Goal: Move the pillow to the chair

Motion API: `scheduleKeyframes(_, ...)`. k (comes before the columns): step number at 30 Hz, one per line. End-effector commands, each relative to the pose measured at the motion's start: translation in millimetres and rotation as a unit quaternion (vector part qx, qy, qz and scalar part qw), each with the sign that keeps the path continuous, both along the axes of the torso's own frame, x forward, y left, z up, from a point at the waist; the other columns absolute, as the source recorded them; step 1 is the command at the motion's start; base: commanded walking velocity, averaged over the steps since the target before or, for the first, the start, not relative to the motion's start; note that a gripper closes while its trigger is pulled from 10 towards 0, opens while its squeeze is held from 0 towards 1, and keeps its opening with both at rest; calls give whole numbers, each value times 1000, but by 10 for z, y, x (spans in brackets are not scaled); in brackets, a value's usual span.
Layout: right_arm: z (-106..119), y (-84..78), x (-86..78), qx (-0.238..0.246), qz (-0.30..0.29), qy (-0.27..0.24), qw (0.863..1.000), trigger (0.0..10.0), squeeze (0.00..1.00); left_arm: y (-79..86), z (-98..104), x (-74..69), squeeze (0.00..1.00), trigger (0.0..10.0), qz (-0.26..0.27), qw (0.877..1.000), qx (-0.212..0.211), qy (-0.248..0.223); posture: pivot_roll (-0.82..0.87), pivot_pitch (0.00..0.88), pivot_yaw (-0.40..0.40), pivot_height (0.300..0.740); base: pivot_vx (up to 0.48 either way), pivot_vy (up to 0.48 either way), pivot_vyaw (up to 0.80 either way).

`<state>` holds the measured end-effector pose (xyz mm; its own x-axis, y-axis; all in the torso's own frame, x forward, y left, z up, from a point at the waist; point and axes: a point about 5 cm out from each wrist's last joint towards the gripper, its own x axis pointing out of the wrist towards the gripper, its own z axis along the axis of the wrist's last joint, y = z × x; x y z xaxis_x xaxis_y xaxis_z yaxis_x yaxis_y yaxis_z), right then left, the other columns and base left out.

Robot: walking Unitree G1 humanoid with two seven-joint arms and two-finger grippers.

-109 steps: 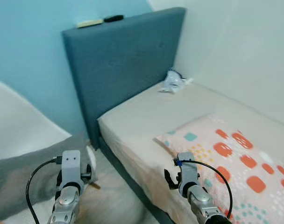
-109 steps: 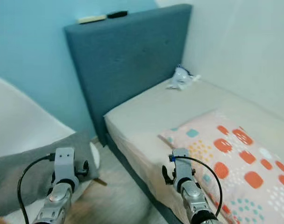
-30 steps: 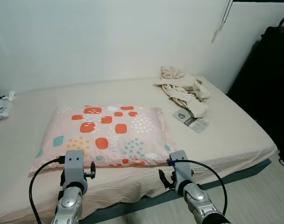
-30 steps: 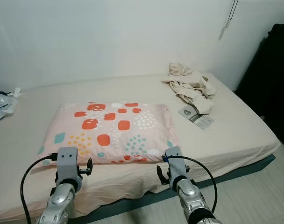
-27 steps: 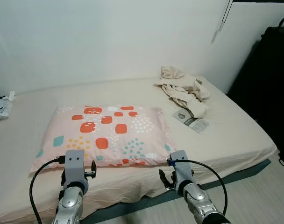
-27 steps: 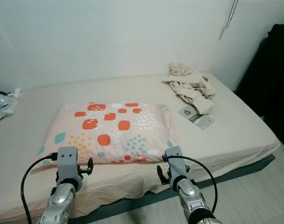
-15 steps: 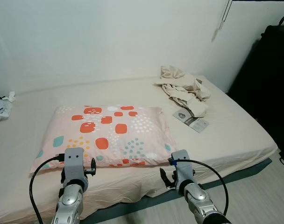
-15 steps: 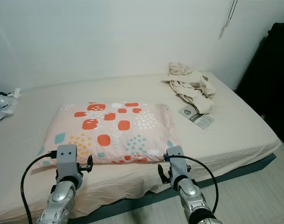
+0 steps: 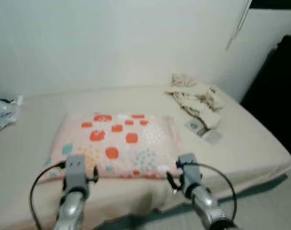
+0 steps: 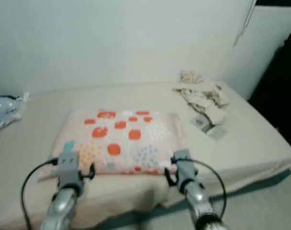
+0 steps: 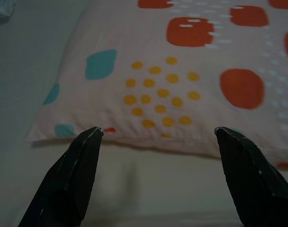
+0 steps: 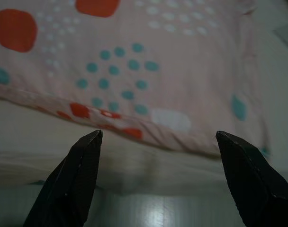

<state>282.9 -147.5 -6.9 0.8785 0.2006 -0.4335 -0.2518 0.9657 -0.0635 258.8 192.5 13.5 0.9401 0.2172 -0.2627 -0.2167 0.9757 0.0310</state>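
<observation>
Both grippers, left gripper (image 11: pixel 156 135) and right gripper (image 12: pixel 158 137), hovered with jaws spread wide before the near edge of the pillow (image 9: pixel 119 143) lying flat on the bed (image 9: pixel 251 143), apparently poised to grasp it.

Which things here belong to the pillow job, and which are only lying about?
For the job:
- pillow, flat on the bed
- left gripper and right gripper, jaws open, before its near edge

Lying about:
- crumpled cloth
- small packet
- plastic bag
</observation>
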Motion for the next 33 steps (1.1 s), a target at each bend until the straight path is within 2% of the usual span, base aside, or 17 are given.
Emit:
scheduleKeyframes(1, 14, -85, 9, -7, -9, -4, 1000, 10000, 0, -51, -2, 9, 0, 10000, -7, 1000, -2, -1, 35, 39, -30, 740, 307, 0, 0)
scheduleKeyframes(20, 24, -86, 22, -5, -9, -5, 1000, 10000, 0, 11, 20, 52, 0, 10000, 15, 1000, 9, -7, 36, 26, -26, 740, 13, 0, 0)
scheduleKeyframes(23, 32, -94, 31, -5, -10, -7, 1000, 10000, 0, 4, 15, 55, 0, 10000, 6, 1000, 21, -3, 36, 29, -29, 740, 0, 0, 0)
scheduleKeyframes(28, 43, -99, 41, -5, -12, -9, 1000, 10000, 0, -26, -4, 63, 0, 10000, -3, 1000, 27, 7, 35, 30, -29, 740, 0, -480, 0)
scheduleKeyframes(31, 51, -93, 48, -6, -12, -11, 1000, 10000, 0, -30, -29, 53, 0, 10000, 12, 1000, 4, 11, 33, 32, -27, 740, 0, 0, 0)
scheduleKeyframes(33, 65, -87, 61, -5, -13, -15, 1000, 10000, 0, -25, -28, 57, 0, 10000, 13, 1000, 8, 12, 32, 31, -27, 740, 0, 0, 0)
